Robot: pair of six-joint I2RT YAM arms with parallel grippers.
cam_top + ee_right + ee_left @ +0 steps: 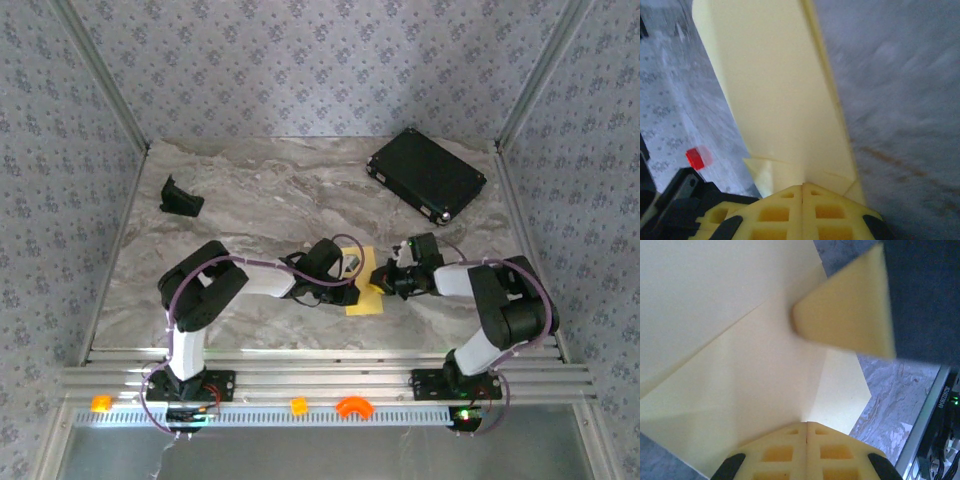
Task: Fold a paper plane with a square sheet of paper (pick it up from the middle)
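Observation:
The square sheet of paper (366,296) is pale yellow and folded, held between my two arms just above the near-middle of the table. In the left wrist view the paper (740,365) shows diagonal creases, and my left gripper (805,426) is shut on it where a crease meets the fingertips. One fingertip (845,310) of my right gripper pokes in from the upper right. In the right wrist view the paper (780,90) runs away as a long narrow folded strip, with my right gripper (803,186) shut on its near end. From above, the left gripper (352,290) and right gripper (384,285) face each other across the paper.
A black rectangular case (428,175) lies at the back right and a small black holder (180,198) at the back left. Small orange pieces (351,406) sit on the front rail. A small red block (695,158) shows to the left, blurred.

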